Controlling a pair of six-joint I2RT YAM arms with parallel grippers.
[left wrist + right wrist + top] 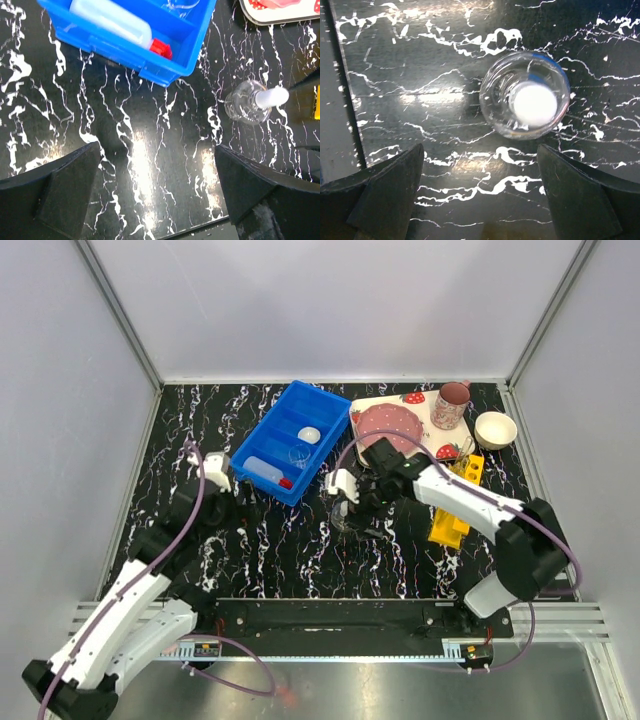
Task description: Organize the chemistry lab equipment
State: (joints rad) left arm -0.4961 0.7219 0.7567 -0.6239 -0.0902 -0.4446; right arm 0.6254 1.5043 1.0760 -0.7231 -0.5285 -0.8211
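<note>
Just off the near right corner of the blue bin [270, 432], a small clear beaker [525, 95] stands upright on the black marbled table [300, 560], its long axis vertical, so the right wrist camera looks straight down its mouth. A white round piece [535, 104] sits in or over that mouth; what it is cannot be told. The right gripper [480, 200] hangs over the beaker with both fingers spread wide and nothing between them. The glass lies just ahead of the fingertips and a little toward the right-hand finger, so a short advance would likely bring it between the pads. The left gripper [160, 200], equally wide and empty, hovers off the bin's near left corner, farther from the beaker; the right arm is judged the better placed. Inside the bin lie the squeeze bottle [262, 470], on its side along the near wall with its red nozzle pointing right, a second beaker [300, 454] and a white dish [309, 435]. Right of the bin, beyond the right arm, lies the yellow rack [452, 510]; behind it are the strawberry-print tray [425, 425], pink mug [450, 405] and cream bowl [495, 428]. Nothing stands between fingers and beaker; the bin's near wall would need clearing on any carry inward.
</note>
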